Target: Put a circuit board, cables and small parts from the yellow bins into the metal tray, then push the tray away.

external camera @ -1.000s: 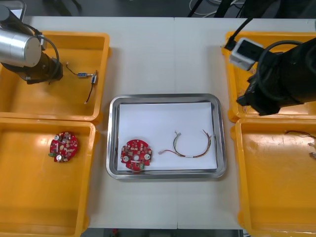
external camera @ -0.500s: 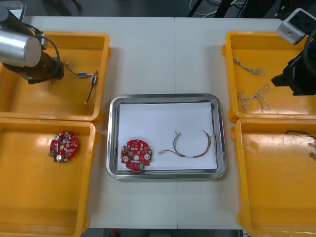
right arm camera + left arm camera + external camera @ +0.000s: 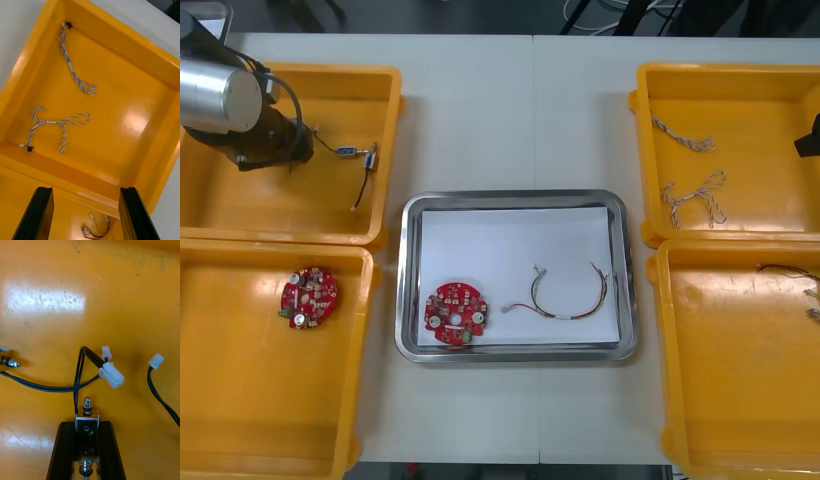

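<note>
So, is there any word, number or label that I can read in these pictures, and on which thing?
No text can be read anywhere.
On the red circuit board in the metal tray: any print is too small to read.
On the small metal part held by the left gripper: no marking shows.

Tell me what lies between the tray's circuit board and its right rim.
The red and yellow cable, curved on the white liner; front view.
</note>
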{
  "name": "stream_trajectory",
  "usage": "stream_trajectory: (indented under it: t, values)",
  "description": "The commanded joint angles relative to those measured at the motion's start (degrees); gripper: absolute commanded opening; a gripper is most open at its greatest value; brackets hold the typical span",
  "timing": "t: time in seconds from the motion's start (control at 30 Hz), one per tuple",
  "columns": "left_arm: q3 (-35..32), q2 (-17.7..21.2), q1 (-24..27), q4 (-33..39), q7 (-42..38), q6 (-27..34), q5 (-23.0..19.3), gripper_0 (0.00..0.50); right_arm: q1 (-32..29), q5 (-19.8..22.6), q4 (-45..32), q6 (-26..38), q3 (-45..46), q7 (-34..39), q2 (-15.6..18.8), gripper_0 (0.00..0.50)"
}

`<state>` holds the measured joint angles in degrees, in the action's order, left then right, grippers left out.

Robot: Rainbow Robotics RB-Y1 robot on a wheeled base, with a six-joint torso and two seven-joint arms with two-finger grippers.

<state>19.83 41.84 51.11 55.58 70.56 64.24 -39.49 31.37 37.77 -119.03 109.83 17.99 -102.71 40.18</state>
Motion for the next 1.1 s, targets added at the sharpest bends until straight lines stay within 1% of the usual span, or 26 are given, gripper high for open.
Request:
stream_trajectory:
  t: [0.03, 0.17, 0.23, 0.37, 0.43, 0.57, 0.63, 0.73, 0.8, 0.97, 1.1]
  values:
    - [0.5, 4.0, 2.1, 5.2, 6.9, 5.6, -2.1, 0.000, 1.2, -1.6, 3.3, 0.2, 1.6, 2.7, 1.6, 0.500]
    - [-0.7, 5.7, 2.1, 8.6, 6.9, 11.0, -2.5, 0.000, 1.7, -2.3, 5.9, 0.2, 1.8, 3.7, 1.6, 0.500]
    - [-2.1, 6.1, 2.1, 10.6, 6.8, 14.8, -2.9, 0.000, 1.8, -3.0, 7.4, 0.2, 1.8, 5.0, 1.6, 0.500]
    - [-4.1, 6.1, 2.1, 13.9, 6.3, 20.3, -2.5, 0.000, 1.8, -3.0, 8.5, 0.2, 1.8, 9.4, 1.6, 0.500]
    - [-5.2, 5.9, 2.1, 16.6, 5.8, 24.0, -2.0, 0.000, 1.9, -2.9, 9.3, 0.2, 1.6, 11.4, 1.6, 0.500]
    - [-5.9, 5.7, 2.1, 21.0, 4.8, 29.5, -1.4, 0.000, 2.5, -2.7, 11.5, 0.2, 1.4, 11.8, 1.6, 0.500]
    - [-6.7, 5.7, 1.4, 24.4, 3.2, 32.4, -1.4, 0.000, 3.8, -2.3, 14.6, 0.2, 0.5, 11.8, 1.6, 0.500]
    - [-7.9, 5.7, -0.6, 29.9, 0.5, 34.5, -1.5, 0.000, 6.4, -2.5, 18.7, 0.2, -1.1, 12.0, 1.6, 0.500]
    - [-8.1, 5.7, -1.2, 32.1, -0.5, 35.5, -1.6, 0.000, 8.2, -2.4, 21.1, 0.2, -2.1, 12.2, 1.5, 0.500]
    - [-10.6, 5.7, -1.3, 35.5, -1.4, 38.9, -3.6, 0.000, 10.9, -2.8, 26.6, 0.2, -5.2, 13.1, 1.5, 0.500]
    - [-12.2, 5.7, -1.3, 37.7, -1.8, 41.3, -4.3, 0.000, 12.7, -3.1, 30.2, 0.2, -6.9, 13.8, 1.6, 0.500]
